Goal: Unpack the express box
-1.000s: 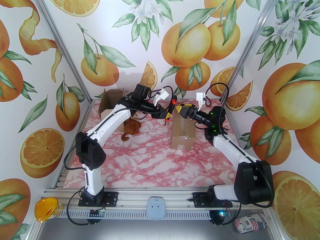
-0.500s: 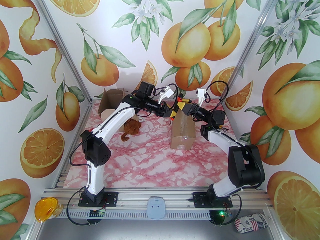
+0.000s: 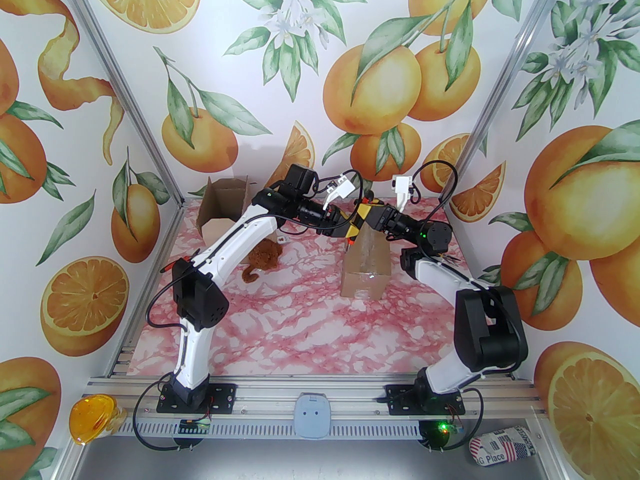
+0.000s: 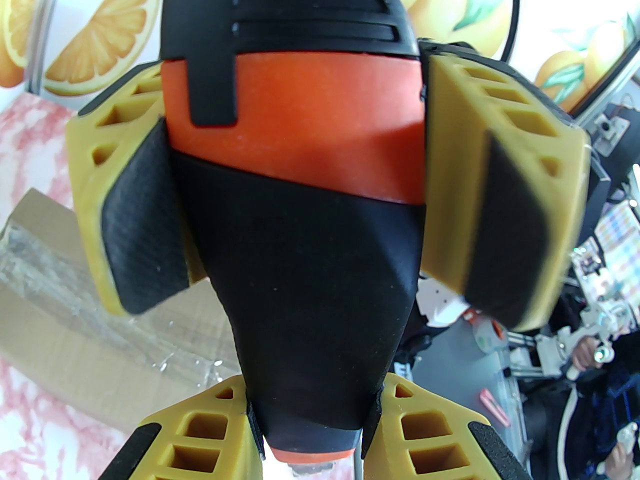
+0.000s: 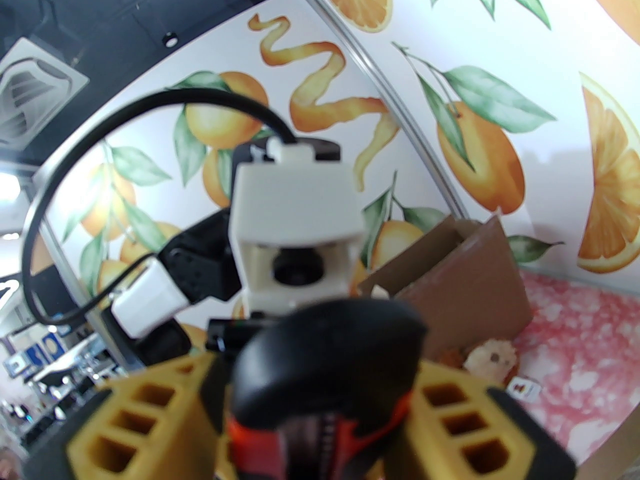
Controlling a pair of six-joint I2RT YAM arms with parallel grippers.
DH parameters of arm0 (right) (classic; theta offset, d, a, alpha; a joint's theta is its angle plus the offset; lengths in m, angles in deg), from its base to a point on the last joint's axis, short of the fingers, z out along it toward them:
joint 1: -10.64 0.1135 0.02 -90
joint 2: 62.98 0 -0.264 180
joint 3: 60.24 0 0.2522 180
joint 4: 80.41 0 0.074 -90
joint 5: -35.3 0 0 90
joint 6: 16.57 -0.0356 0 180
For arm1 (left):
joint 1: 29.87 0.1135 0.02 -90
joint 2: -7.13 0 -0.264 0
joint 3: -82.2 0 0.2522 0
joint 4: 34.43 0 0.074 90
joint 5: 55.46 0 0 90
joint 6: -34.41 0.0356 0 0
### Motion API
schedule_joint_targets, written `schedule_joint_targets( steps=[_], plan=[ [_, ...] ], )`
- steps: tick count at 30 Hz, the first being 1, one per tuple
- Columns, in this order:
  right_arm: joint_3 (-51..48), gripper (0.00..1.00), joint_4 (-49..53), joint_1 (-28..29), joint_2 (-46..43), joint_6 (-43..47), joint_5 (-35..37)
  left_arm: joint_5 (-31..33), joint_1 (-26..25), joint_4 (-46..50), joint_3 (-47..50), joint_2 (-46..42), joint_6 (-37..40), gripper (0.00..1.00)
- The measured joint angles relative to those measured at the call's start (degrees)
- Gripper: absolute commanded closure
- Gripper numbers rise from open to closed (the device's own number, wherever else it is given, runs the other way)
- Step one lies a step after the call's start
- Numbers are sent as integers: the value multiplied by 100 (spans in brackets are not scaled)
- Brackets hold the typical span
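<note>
A pink marbled table (image 3: 310,328) seen from above, with two robot arms reaching in from its near edge. At the far left corner an open cardboard box (image 3: 222,203) stands upright, flaps spread. Just in front of it, toward the near edge, a brown plush toy (image 3: 262,260) lies on the table, partly hidden by the left arm.

Near the middle of the far edge, the two grippers meet above the table. The left gripper (image 3: 346,226) is clamped on the lower, narrower black end of an orange-and-black cutter (image 4: 300,248), which stands tilted with its top leaning right. In the left wrist view its yellow fingers (image 4: 190,443) press against both sides of that end.

The right gripper (image 3: 364,214) has hold of the same cutter higher up. Its half-open fingers (image 4: 125,208) sit against either side of the wider orange band, one of them blurred.

Directly beneath the grippers and a little right of the table's middle stands the express box (image 3: 365,268), a tall brown carton sealed with clear tape along its top, its length running toward the far edge.
</note>
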State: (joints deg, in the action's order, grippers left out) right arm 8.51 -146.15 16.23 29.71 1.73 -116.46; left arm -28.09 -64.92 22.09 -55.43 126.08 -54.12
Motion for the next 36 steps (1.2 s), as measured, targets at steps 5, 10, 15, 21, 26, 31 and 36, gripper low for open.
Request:
schedule_joint_targets(
  steps=[5, 10, 15, 21, 26, 31, 36],
  plan=[
    [0, 64, -13, 0, 0, -98, 22, -7, 0, 15, -26, 4, -28, 71],
    [0, 66, -15, 0, -7, -144, 28, 31, -4, 85, -72, 4, -57, 68],
    [-17, 69, -15, 0, -11, -151, 28, 114, -37, 129, -85, 4, -74, 59],
    [-107, 70, -13, 7, -39, -87, 28, 264, -63, 199, -94, 2, -101, 46],
    [-153, 71, 190, 7, -157, 129, 52, 804, -81, 184, -66, -72, 66, 31],
    [-153, 71, 1180, 7, -546, 745, 236, 2116, -247, -592, 1178, -1049, 197, 25],
    [-26, 71, 3289, 79, -1270, 1993, 730, 3654, -728, -1613, 2424, -2157, 446, 28]
  ],
)
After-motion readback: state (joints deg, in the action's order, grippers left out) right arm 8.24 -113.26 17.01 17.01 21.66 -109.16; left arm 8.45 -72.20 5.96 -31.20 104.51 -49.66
